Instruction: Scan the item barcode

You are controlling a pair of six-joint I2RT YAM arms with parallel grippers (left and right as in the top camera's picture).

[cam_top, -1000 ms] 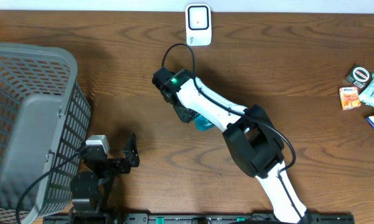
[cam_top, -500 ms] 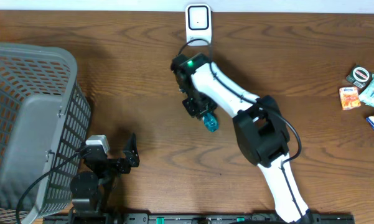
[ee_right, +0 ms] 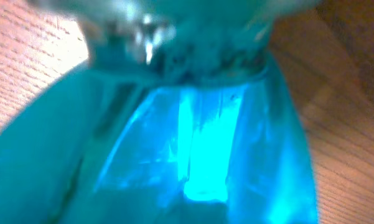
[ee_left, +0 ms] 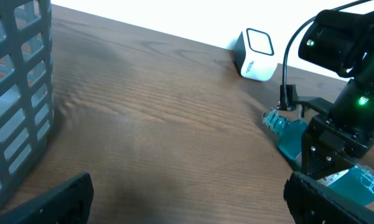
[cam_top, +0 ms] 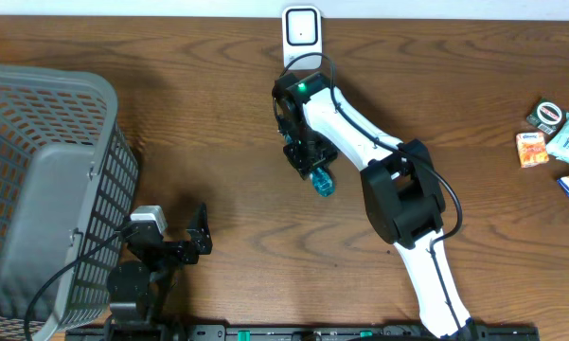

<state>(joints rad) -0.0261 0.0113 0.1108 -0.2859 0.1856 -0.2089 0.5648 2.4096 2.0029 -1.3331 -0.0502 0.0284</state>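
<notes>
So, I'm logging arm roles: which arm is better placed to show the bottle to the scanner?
Right: the right gripper holds the teal bottle near the white scanner; the left gripper sits open beside the basket.

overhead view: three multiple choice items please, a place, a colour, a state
1. Where on the table does the white scanner stand? A: far edge, centre. B: near left corner. C: near right corner.
2. What colour is the bottle in the right pincer? A: red. B: teal. C: yellow.
3. How is the left pincer? A: open, empty. B: shut on the bottle. C: shut on the scanner.
1 A, it sits by the far edge; 2 B, plainly teal; 3 A, wide gap, nothing in it.
</notes>
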